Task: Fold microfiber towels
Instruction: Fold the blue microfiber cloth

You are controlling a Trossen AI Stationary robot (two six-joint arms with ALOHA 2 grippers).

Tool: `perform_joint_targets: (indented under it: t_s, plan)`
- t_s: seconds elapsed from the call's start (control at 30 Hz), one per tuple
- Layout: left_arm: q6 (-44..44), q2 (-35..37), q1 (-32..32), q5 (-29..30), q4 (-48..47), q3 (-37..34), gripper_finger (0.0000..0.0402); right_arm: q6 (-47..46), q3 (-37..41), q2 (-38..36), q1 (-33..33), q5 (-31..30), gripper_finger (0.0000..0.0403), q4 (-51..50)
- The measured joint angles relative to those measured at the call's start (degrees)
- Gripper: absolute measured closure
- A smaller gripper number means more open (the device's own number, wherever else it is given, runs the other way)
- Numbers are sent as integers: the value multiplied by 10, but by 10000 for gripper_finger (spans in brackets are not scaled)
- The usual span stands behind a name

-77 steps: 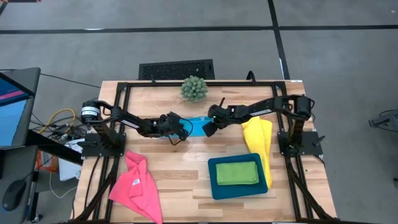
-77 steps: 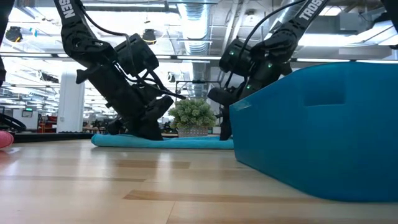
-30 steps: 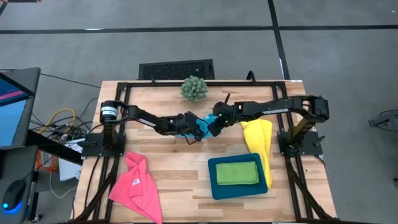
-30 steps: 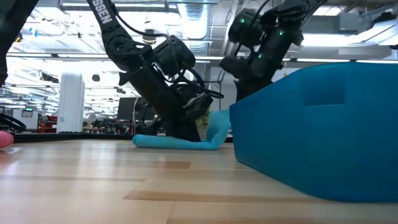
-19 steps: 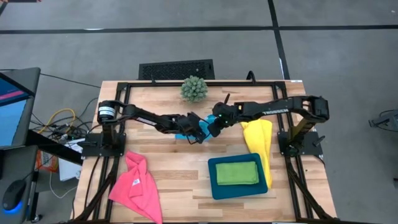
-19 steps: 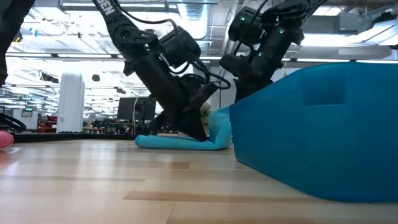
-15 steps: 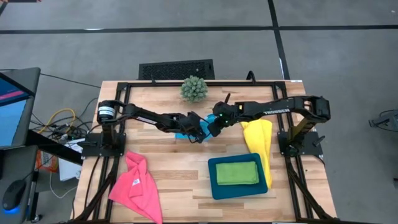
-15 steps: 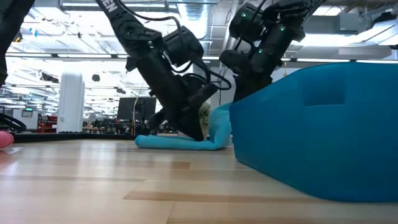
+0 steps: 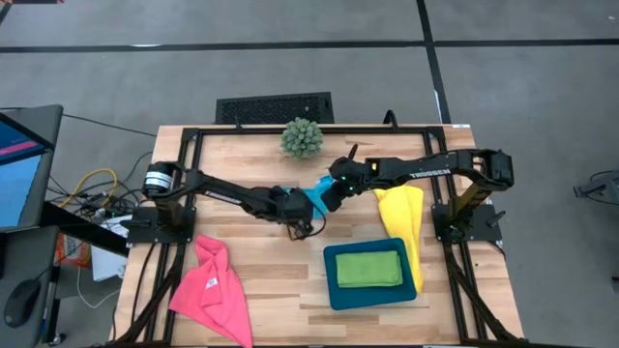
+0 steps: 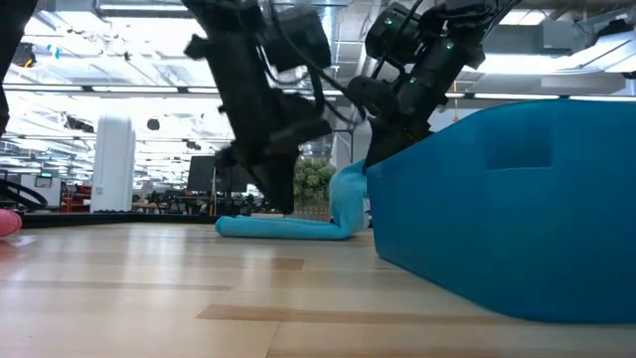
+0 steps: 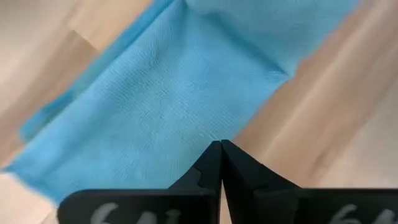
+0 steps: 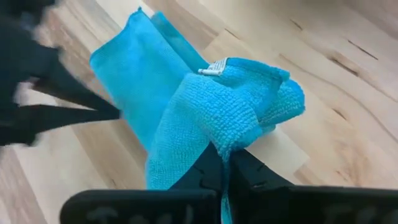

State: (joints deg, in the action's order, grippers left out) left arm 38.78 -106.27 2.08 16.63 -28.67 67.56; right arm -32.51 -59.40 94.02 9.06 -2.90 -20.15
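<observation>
Since a moment ago the left gripper point(image 9: 301, 225) has drawn back from the sky blue towel point(image 9: 315, 194) toward the bench's point(image 9: 261, 261) front, its fingers point(image 11: 211, 168) pressed together holding nothing. The right gripper point(image 9: 327, 198) pinches that towel's edge with narrow fingers point(image 12: 245, 171), lifting it in a bunch mid-bench while the rest lies flat. A green towel point(image 9: 368, 268) sits folded in the teal tray point(image 9: 333, 287), the yellow towel point(image 9: 404, 217) beside it, the pink towel point(image 9: 213, 288) front-left.

Two dark jointed arms (white lettering, green lights), black cables.
</observation>
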Motion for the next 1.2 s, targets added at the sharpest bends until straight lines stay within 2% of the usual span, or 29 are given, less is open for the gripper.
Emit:
perform_joint_targets:
  t_s: [0.23, 0.4, 0.63, 0.93, 1.2]
  plan:
    - [63, 56, 46, 118, -144, 1, 401, 0, 0, 0, -22, 1, 375, 31]
    - [103, 67, 61, 162, -191, -5, 401, 0, 0, 0, -33, 2, 378, 57]
    - [104, 66, 63, 133, -99, -69, 401, 0, 0, 0, -33, 0, 369, 75]
    - [116, 66, 50, 126, -52, -143, 401, 0, 0, 0, -34, 1, 370, 85]
    - [52, 69, 34, 96, 78, -197, 401, 0, 0, 0, -34, 1, 367, 82]
